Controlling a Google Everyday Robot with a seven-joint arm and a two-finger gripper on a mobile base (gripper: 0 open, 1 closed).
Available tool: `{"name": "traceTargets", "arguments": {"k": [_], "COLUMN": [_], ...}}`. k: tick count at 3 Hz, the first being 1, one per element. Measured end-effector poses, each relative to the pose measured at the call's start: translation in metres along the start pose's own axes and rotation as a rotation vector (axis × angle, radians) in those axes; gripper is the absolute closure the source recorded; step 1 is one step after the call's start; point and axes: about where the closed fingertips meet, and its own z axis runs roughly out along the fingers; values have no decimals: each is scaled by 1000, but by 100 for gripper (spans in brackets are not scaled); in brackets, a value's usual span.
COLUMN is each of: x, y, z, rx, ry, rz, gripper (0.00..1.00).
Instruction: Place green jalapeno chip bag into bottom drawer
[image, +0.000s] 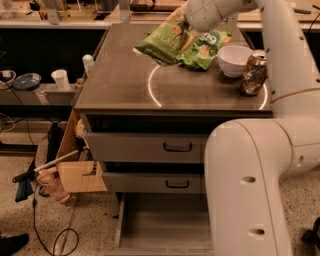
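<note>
The green jalapeno chip bag (161, 42) is olive green with pale lettering and hangs tilted above the back of the metal counter top (130, 85). My gripper (186, 31) is shut on the bag's upper right corner, with the white arm reaching in from the right. The bottom drawer (165, 225), a shallow grey tray, stands pulled open at floor level, directly below the two closed drawers (150, 147). Its right part is hidden behind my arm's white body.
A brighter green bag (206, 49) lies on the counter to the right of the held bag. A white bowl (235, 59) and a brown can (254, 72) stand at the right. A cardboard box (75, 165), a cable and a white cup (61, 79) are at the left.
</note>
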Motion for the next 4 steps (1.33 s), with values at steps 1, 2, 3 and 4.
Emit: {"name": "traceTargets", "arguments": {"k": [1,2,3,4], "x": [-6,-19,-52,-93], "y": [0,2,-12,-14], "z": [-21,-42,-89,-128], "rx": [-3,20,143,266], "ry": [50,92,165,221], "rz": [32,51,29,17], "gripper": [100,100,100,100]}}
